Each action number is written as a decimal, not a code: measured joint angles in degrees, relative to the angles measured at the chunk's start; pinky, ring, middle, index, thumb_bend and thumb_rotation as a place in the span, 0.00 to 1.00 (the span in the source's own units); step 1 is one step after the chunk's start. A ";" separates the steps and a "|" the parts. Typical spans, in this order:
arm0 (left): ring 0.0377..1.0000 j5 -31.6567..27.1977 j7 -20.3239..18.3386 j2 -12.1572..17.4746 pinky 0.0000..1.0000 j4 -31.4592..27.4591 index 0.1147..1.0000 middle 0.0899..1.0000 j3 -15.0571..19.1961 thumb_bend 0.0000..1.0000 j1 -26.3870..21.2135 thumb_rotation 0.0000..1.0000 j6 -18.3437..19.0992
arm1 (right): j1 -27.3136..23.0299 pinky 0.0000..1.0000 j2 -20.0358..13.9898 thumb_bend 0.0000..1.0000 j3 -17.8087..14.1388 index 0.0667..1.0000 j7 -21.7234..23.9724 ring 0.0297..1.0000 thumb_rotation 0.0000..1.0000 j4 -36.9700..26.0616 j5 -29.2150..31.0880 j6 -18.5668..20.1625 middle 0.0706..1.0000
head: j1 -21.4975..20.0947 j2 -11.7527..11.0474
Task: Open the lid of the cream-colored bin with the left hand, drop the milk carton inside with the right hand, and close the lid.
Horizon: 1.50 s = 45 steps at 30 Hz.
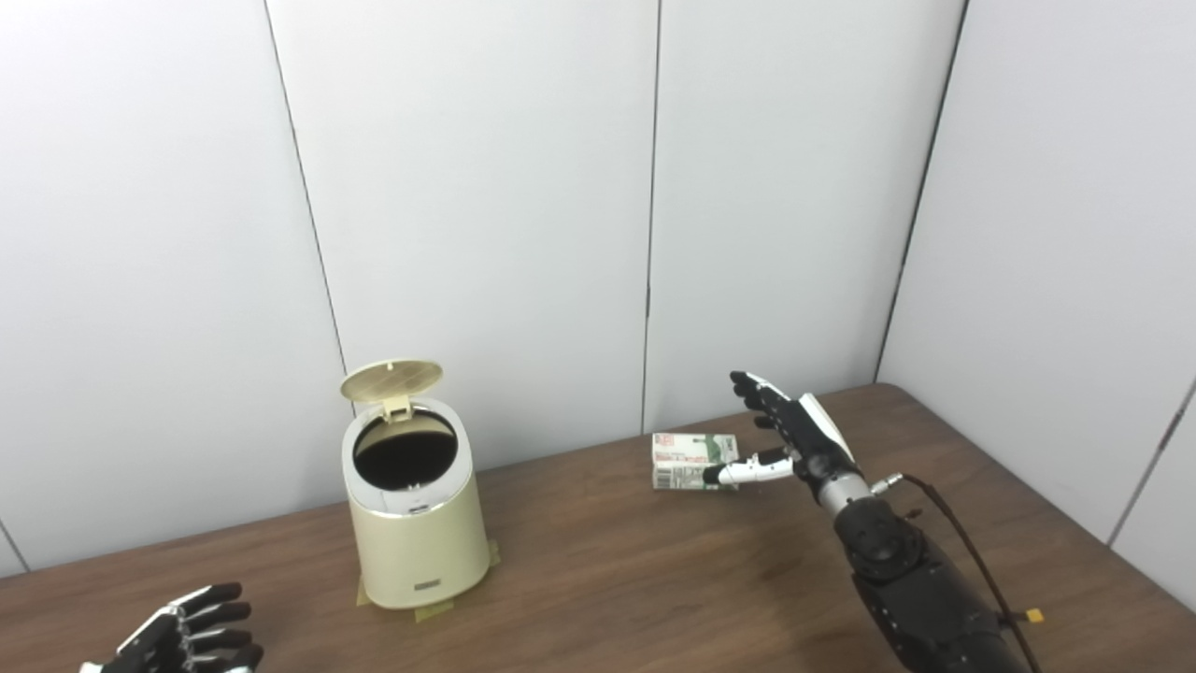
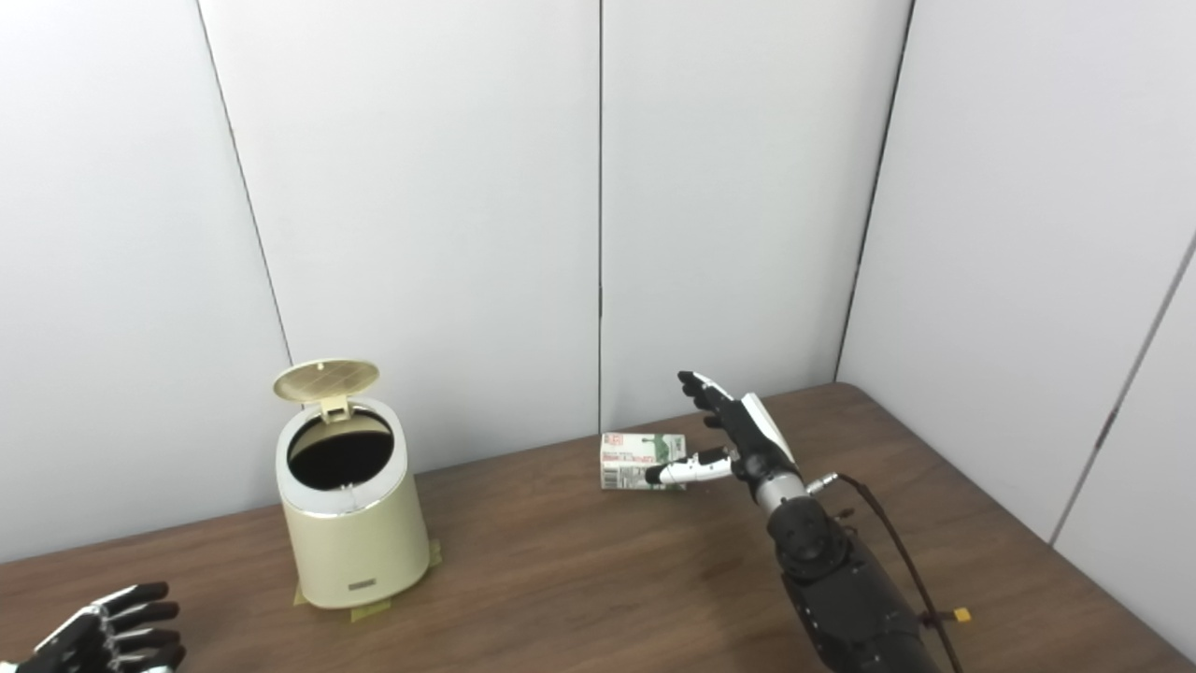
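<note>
Milk carton (image 1: 694,461) flat on tabletop (image 1: 607,579), well right of cream-colored bin (image 1: 416,509), lid (image 1: 391,379) standing open. Right hand (image 1: 790,435) just beside carton, fingers (image 1: 753,385) spread, thumb over its front face, nothing pinched. Risks: carton nudged toward the wall; lid falling shut mid-carry. Left hand (image 1: 187,637) low, fingers apart, empty. Path between clear.

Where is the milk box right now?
The milk carton lies on the table, right of the open bin, beside the right hand.

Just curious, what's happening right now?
Left hand open, idle. Right hand open at lying milk carton. Cream-colored bin lid up. Path clear.
</note>
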 measured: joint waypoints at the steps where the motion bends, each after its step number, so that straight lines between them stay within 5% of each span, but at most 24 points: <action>1: 0.62 0.02 0.00 0.01 0.52 0.00 0.69 0.67 0.00 0.49 0.00 0.00 0.00 | -0.06 0.88 -0.25 0.86 0.20 0.93 0.91 0.92 0.06 0.09 0.15 -0.01 0.93 | 0.00 0.00; 13: 0.61 0.24 -0.10 0.03 0.51 0.00 0.69 0.66 -0.31 0.50 0.01 0.00 -0.01 | -3.34 0.82 -0.53 0.85 2.39 0.90 6.58 0.89 0.12 6.75 0.11 0.14 0.92 | 1.23 0.35; 20: 0.60 0.40 -0.14 0.02 0.51 -0.09 0.68 0.66 -0.70 0.49 0.02 0.00 -0.06 | -7.21 0.80 -1.36 0.81 8.12 0.88 8.63 0.88 0.05 7.71 -5.58 5.38 0.90 | 1.67 0.44; 30: 0.60 0.64 -0.11 -0.02 0.50 -0.54 0.68 0.66 -1.23 0.49 0.19 0.00 -0.32 | -16.25 0.79 -4.71 0.89 15.75 0.83 15.25 0.84 0.11 11.92 -12.31 8.91 0.85 | 2.37 0.79; 38: 0.59 0.65 -0.07 -0.21 0.48 -1.74 0.68 0.66 -1.45 0.48 0.88 0.00 0.01 | -18.61 0.77 -5.75 0.88 21.55 0.83 20.24 0.82 0.14 11.93 -17.66 11.05 0.85 | 2.90 1.14; 45: 0.60 0.66 -0.07 -0.24 0.48 -1.81 0.67 0.66 -1.58 0.47 0.88 0.00 0.15 | -20.52 0.79 -5.88 0.89 24.46 0.84 28.42 0.81 0.17 9.38 -20.38 17.89 0.86 | 3.16 1.41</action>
